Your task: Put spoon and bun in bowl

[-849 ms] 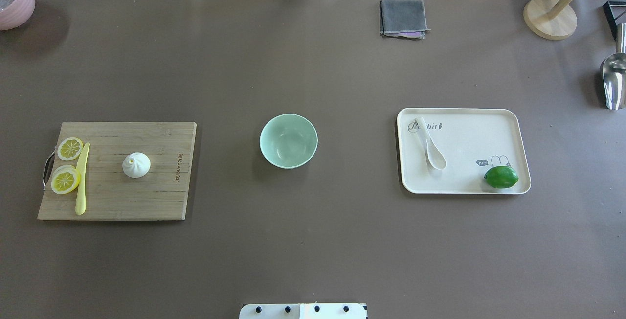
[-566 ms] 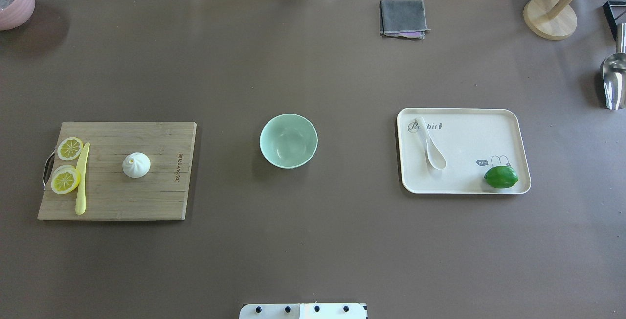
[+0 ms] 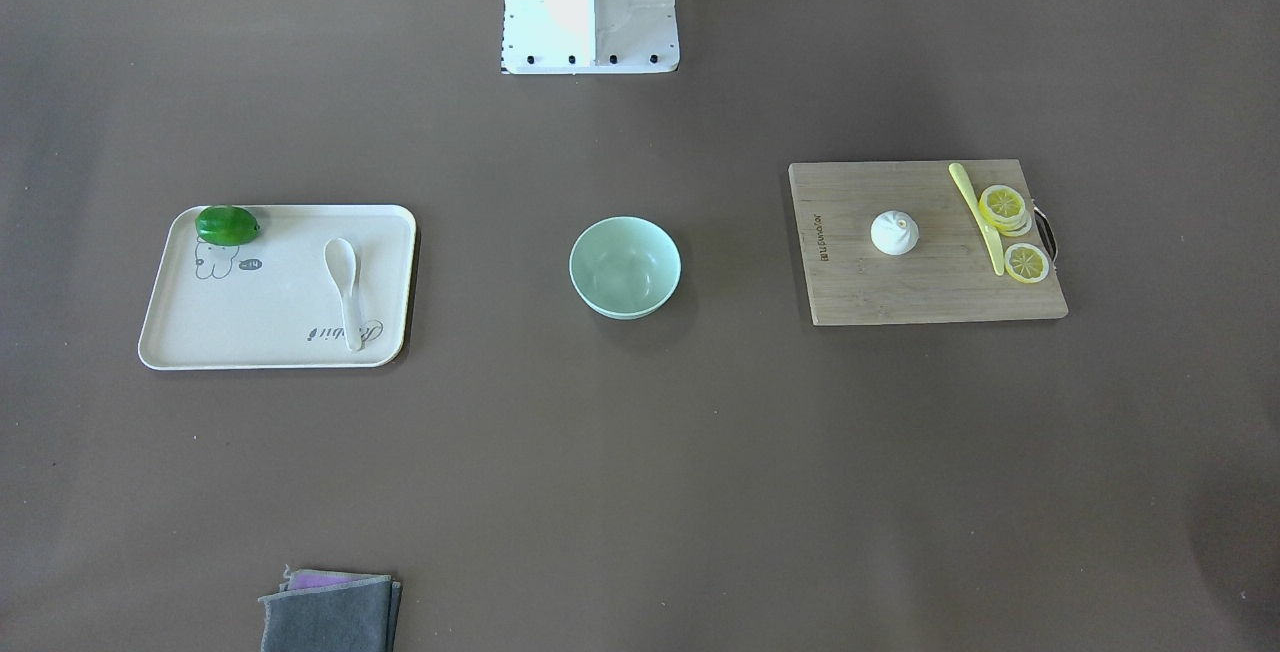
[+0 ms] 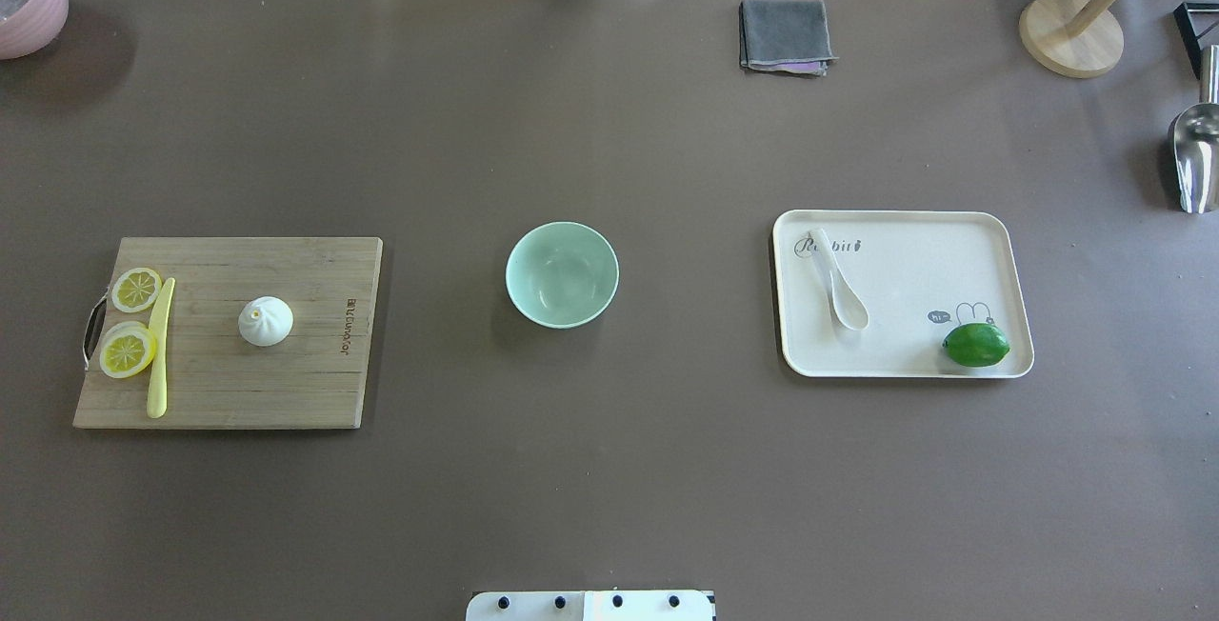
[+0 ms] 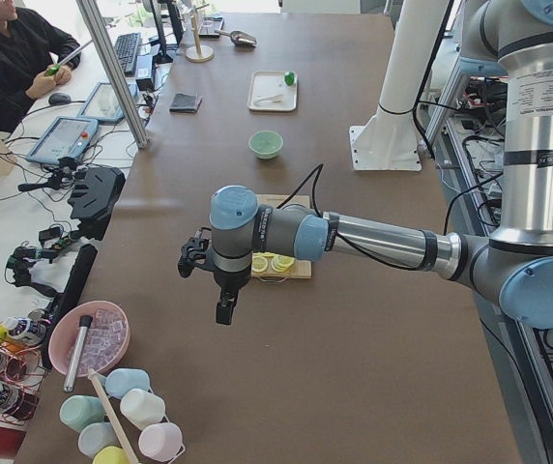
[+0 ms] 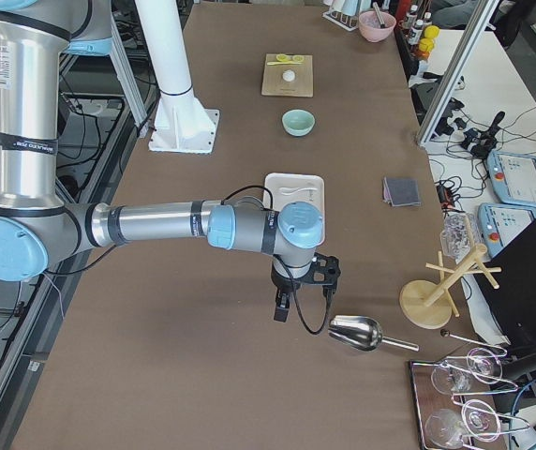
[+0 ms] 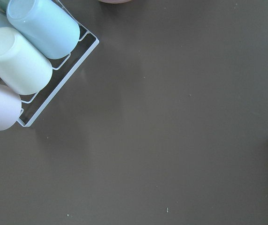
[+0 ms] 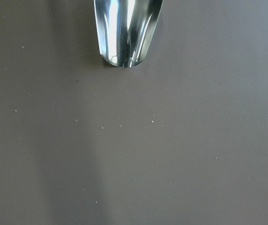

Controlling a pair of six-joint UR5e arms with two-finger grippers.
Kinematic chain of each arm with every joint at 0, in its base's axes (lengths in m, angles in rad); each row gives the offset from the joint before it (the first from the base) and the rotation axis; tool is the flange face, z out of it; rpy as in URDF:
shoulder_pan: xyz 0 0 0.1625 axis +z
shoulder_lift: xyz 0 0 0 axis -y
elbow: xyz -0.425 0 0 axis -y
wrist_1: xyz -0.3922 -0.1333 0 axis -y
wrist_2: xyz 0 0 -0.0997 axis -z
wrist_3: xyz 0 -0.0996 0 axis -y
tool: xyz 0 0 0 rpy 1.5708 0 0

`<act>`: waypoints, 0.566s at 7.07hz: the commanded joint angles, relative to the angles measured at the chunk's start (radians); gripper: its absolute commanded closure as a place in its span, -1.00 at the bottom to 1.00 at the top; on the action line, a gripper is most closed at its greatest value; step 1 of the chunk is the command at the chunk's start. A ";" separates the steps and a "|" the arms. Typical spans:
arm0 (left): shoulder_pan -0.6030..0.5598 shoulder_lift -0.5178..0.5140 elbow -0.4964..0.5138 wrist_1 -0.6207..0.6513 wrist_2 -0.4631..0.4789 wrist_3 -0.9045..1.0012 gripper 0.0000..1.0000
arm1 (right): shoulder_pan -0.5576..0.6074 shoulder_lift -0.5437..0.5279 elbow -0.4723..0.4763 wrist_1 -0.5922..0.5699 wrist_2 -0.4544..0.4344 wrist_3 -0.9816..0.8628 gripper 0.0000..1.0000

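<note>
The mint-green bowl [image 4: 562, 274] stands at the table's middle and holds nothing. The white bun [image 4: 265, 321] sits on a wooden cutting board [image 4: 286, 383] to the bowl's left. The white spoon [image 4: 838, 290] lies on a cream tray [image 4: 914, 259] to the bowl's right. No gripper shows in the overhead or front views. My left gripper [image 5: 224, 311] hangs over the table's far left end, my right gripper [image 6: 282, 307] over the far right end. They show only in the side views, so I cannot tell whether they are open or shut.
Lemon slices [image 4: 129, 350] and a yellow knife [image 4: 160, 345] lie on the board. A lime [image 4: 975, 344] is on the tray. A grey cloth [image 4: 785, 34], wooden stand [image 4: 1071, 35], metal scoop [image 4: 1195, 154] and pink bowl [image 4: 29, 2] sit at the edges. Cups in a rack [image 7: 26, 61] are below the left wrist.
</note>
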 commanded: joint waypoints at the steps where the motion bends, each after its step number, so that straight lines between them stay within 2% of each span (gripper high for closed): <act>1: 0.000 0.000 0.004 -0.003 -0.001 -0.001 -0.96 | 0.000 -0.001 0.003 -0.001 0.001 0.003 -1.00; 4: 0.000 0.000 -0.002 -0.004 -0.002 -0.029 -0.96 | 0.000 0.001 0.006 -0.001 0.001 0.008 -1.00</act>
